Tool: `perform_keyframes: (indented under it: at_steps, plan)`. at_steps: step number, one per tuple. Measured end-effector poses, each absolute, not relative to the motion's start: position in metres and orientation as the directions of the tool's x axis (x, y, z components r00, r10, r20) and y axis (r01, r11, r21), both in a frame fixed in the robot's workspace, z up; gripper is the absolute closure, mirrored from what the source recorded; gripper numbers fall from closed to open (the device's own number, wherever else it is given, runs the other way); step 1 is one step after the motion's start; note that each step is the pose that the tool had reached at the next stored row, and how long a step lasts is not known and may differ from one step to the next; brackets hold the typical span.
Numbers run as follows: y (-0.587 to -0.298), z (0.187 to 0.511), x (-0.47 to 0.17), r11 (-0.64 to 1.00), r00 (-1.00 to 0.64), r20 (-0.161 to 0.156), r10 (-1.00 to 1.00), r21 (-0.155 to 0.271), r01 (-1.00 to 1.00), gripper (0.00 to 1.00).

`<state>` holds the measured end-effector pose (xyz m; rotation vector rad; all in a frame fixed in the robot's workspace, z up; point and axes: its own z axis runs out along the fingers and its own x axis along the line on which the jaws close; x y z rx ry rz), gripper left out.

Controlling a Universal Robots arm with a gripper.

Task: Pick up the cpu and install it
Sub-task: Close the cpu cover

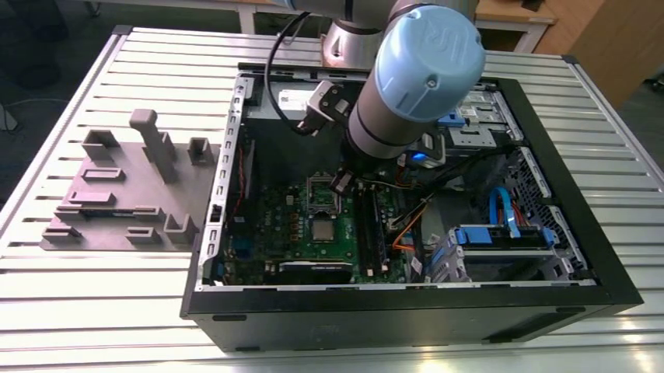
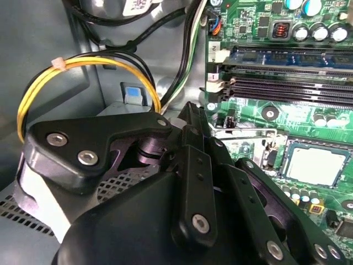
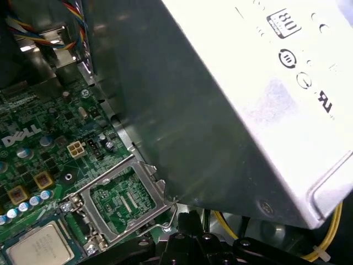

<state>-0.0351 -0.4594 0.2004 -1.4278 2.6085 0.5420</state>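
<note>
The cpu (image 1: 325, 230) lies flat in its socket on the motherboard (image 1: 278, 227) inside the computer case (image 1: 394, 318), so picking and placing look done. The socket frame (image 3: 124, 201) is swung open just beside it, not yet shut over the chip. The pincer (image 1: 341, 184) hangs near the frame, apart from the cpu; it is fully shut, with nothing in it.

The cpu (image 2: 313, 164) had a pale satin metal top; the power supply case (image 3: 220, 138) was smooth grey sheet metal
</note>
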Motion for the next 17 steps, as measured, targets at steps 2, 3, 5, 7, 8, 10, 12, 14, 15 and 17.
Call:
perform_keyframes:
  at_steps: [2,3,5,7,8,10,12,14,15,17]
  plan:
    - [-0.4595,0.1983,-0.0351,0.491,-0.548,-0.271,-0.791,0.252,-0.834,0.90]
    - [-0.4595,0.1972,-0.0351,0.491,-0.548,-0.271,-0.791,0.252,-0.834,0.90]
    - [-0.4595,0.1957,-0.0351,0.490,-0.548,-0.271,-0.792,0.252,-0.834,0.90]
    - [-0.4595,0.1944,-0.0351,0.490,-0.547,-0.272,-0.792,0.253,-0.834,0.90]
    - [-0.4595,0.1938,-0.0351,0.490,-0.547,-0.272,-0.792,0.253,-0.834,0.90]
    - [-0.4595,0.1934,-0.0351,0.490,-0.547,-0.272,-0.792,0.253,-0.834,0.90]
    - [-0.4595,0.1933,-0.0351,0.489,-0.547,-0.273,-0.792,0.253,-0.835,0.90]
    - [-0.4595,0.1932,-0.0351,0.488,-0.547,-0.277,-0.790,0.256,-0.835,0.90]
    - [-0.4594,0.1932,-0.0351,0.488,-0.547,-0.278,-0.790,0.256,-0.835,0.90]
    - [-0.4591,0.1931,-0.0350,0.487,-0.547,-0.280,-0.789,0.257,-0.835,0.90]
